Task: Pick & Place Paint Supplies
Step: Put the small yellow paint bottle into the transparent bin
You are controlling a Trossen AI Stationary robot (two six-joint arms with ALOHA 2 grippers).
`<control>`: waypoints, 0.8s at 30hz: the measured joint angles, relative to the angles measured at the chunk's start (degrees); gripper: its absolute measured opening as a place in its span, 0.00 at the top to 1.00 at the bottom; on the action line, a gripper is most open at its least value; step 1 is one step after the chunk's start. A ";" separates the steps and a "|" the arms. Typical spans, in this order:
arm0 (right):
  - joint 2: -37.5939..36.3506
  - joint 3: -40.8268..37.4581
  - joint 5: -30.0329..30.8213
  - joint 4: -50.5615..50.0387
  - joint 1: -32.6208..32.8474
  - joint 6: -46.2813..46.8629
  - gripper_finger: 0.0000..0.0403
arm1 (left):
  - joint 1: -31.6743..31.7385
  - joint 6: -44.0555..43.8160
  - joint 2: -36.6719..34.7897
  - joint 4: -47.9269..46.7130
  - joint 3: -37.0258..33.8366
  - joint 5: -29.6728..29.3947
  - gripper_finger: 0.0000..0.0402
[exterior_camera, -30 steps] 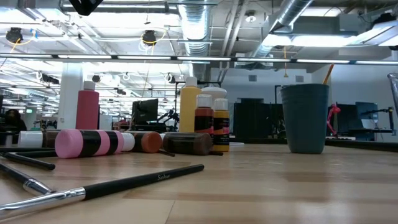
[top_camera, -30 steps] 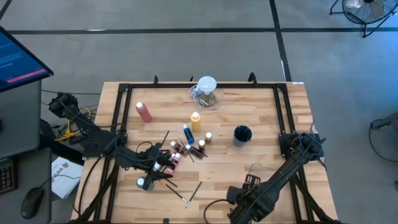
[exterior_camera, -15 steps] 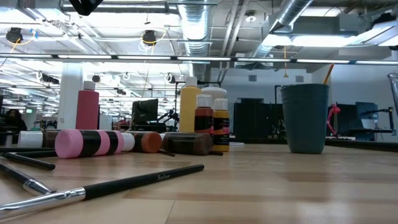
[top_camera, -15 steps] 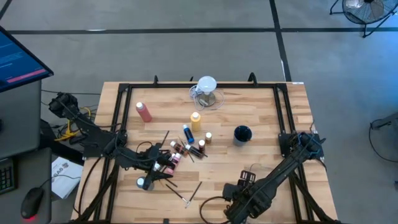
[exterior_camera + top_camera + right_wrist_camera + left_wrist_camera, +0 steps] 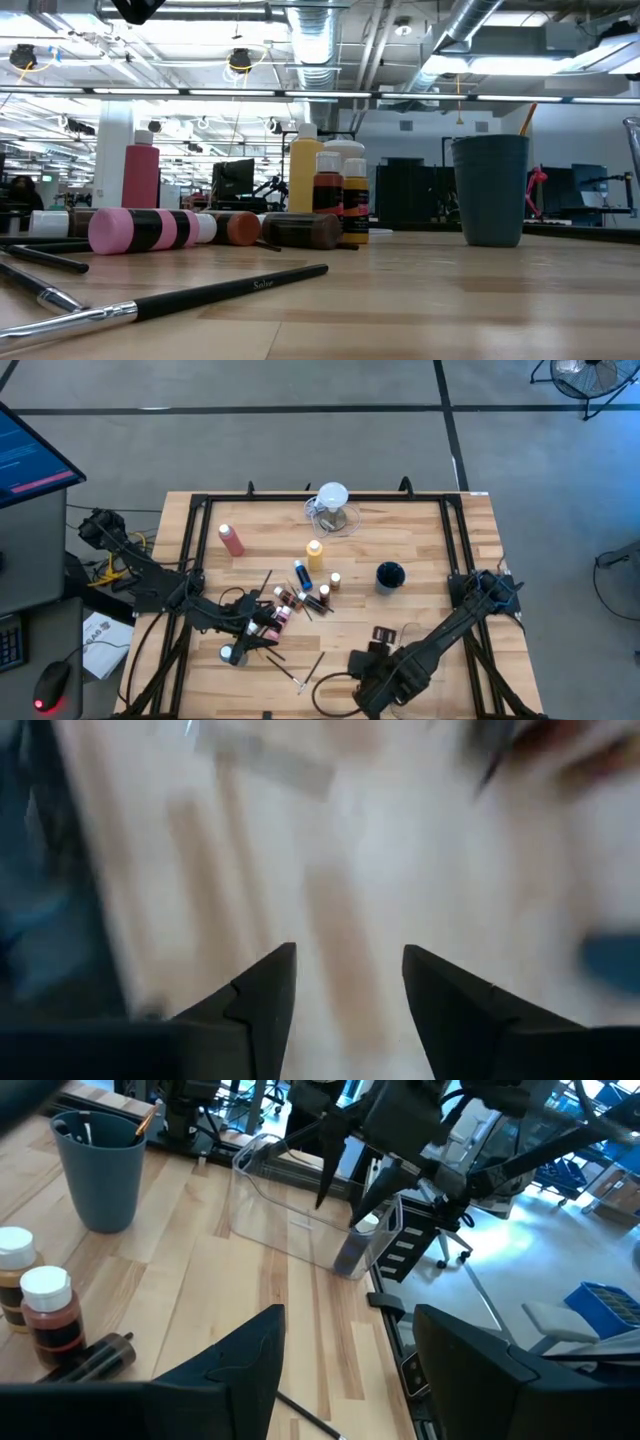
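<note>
Now: right gripper (image 5: 345, 995), fingers parted and empty, heads for the paint supplies.
Aim it low over the loose paintbrush (image 5: 309, 669) near the front edge; the bottles (image 5: 300, 592) cluster mid-table beside the open, empty left gripper (image 5: 345, 1370).

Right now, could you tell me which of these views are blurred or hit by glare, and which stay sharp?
Right wrist view: heavily motion-blurred; only the open right gripper reads clearly against smeared pale wood. Low view: sharp on the thin dark paintbrush near the lens, bright ceiling lights glaring behind. Left wrist view: clear, the blue-grey cup crisp. High view: evenly lit, no strong shadows.
</note>
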 joint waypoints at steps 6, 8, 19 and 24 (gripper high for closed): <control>0.00 -0.02 32.39 7.34 2.69 -2.78 0.59 | 0.00 0.88 0.02 1.21 0.02 0.02 0.48; 0.02 -0.02 41.38 7.49 3.99 -2.85 0.60 | 0.00 1.99 0.02 2.48 0.02 0.02 0.48; -0.26 -8.22 62.41 -12.28 0.72 21.18 0.58 | 0.21 13.08 0.02 9.47 0.04 -4.38 0.48; -3.65 -18.42 65.61 -12.05 -2.67 31.54 0.58 | 0.28 18.04 0.02 9.57 0.04 -5.55 0.48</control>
